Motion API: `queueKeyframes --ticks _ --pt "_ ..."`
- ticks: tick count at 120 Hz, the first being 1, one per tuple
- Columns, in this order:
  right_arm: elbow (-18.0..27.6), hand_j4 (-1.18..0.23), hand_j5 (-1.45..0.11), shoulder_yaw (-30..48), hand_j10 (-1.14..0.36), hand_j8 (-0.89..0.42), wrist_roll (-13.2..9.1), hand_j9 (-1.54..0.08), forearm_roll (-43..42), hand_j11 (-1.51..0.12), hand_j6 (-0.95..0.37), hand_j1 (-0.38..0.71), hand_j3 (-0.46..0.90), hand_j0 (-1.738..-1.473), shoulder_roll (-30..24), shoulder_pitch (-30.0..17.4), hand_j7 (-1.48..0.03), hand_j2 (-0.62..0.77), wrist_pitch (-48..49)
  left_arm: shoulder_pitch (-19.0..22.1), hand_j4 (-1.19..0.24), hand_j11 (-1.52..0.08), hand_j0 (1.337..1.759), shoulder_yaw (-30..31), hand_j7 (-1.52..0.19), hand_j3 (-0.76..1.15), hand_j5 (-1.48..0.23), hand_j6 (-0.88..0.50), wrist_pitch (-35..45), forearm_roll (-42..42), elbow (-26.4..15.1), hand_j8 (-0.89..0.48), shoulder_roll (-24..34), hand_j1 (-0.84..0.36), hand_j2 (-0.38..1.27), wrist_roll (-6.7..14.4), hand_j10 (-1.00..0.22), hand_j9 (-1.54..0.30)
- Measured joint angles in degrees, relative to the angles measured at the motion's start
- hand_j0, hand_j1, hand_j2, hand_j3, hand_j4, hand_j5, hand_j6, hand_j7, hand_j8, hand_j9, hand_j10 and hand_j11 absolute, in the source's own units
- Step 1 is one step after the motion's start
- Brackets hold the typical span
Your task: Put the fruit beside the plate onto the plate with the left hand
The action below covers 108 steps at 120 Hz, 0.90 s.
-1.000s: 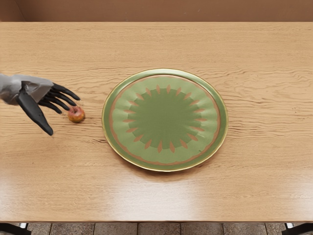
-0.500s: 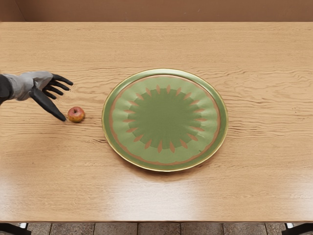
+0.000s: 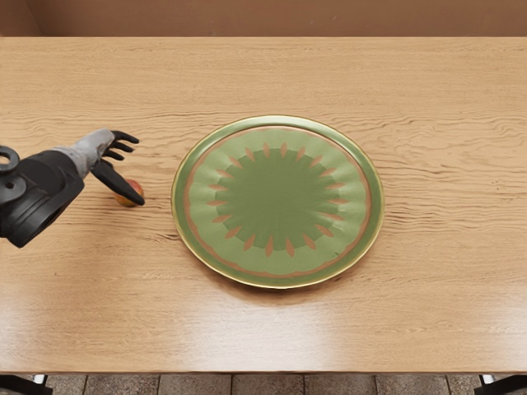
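Fruit (image 3: 132, 187) lies on the desk (image 3: 428, 321) just left of the plate (image 3: 277, 120), not on it, and is half hidden under the thumb (image 3: 118, 182) of the left hand (image 3: 103, 153). The hand is spread, its fingers (image 3: 123, 138) fanned out above and behind the fruit, and it holds nothing. Whether the thumb touches the fruit cannot be told from this angle.

The main risk is a nudge. The fruit is small and round, so a thumb or finger that meets it off-centre would likely send it rolling across the smooth desk, either away from the hand or against the plate's rim. The fingers are large beside it, so they may close on too little of it and let it squirt out. If it is carried low, it could catch the raised rim and shift the plate. If it is let go too high, it may roll across the shallow plate and off again.

The desk is pale wood with a strong grain and a soft sheen near the front edge. Behind it stands a plain brown wall, and a strip of tiled floor shows below.
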Motion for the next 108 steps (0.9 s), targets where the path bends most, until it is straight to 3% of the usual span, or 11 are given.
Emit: queueKeyframes --ticks 18,29,56,81,108 --pt "0.0 -0.04 -0.05 0.0 -0.04 -0.04 0.0 -0.05 0.0 -0.05 -0.04 -0.3 0.0 -1.658 0.0 0.0 -0.05 -0.01 0.0 -0.8 -0.25 -0.32 1.658 3.0 -0.32 0.0 -0.32 -0.25 3.0 -0.3 0.2 -0.25 -0.3 0.06 0.05 0.1 -0.25 -0.32" --pt "0.0 -0.04 -0.05 0.0 -0.04 -0.04 0.0 -0.05 0.0 -0.05 -0.04 -0.3 0.0 -1.658 0.0 0.0 -0.05 -0.01 0.0 -8.3 -0.25 -0.32 1.658 8.9 -0.32 0.0 -0.32 -0.25 2.9 -0.7 1.3 -0.25 -1.0 0.06 0.05 0.1 -0.25 -0.32" --pt "0.0 -0.04 -0.05 0.0 -0.04 -0.04 0.0 -0.05 0.0 -0.05 -0.04 -0.3 0.0 -1.658 0.0 0.0 -0.05 -0.01 0.0 -11.4 -0.25 -0.32 1.658 19.8 -0.32 0.0 -0.32 -0.25 3.1 -5.1 3.5 -0.25 -6.7 0.05 0.05 0.1 -0.25 -0.32" --pt "0.0 -0.04 -0.05 0.0 -0.04 -0.04 0.0 -0.05 0.0 -0.05 -0.04 -0.3 0.0 -1.658 0.0 0.0 -0.05 -0.01 0.0 -12.7 -0.25 -0.33 1.658 22.1 -0.33 0.0 -0.33 -0.26 3.8 -6.8 3.7 -0.26 -6.6 0.05 0.05 0.1 -0.26 -0.33" --pt "0.0 -0.04 -0.05 0.0 -0.04 -0.04 0.0 -0.05 0.0 -0.05 -0.04 -0.3 0.0 -1.658 0.0 0.0 -0.05 -0.01 0.0 -12.8 -0.37 -0.48 1.658 22.3 -0.49 0.0 -0.49 -0.37 4.0 -7.0 4.2 -0.37 -7.8 -0.1 0.08 0.1 -0.37 -0.49"
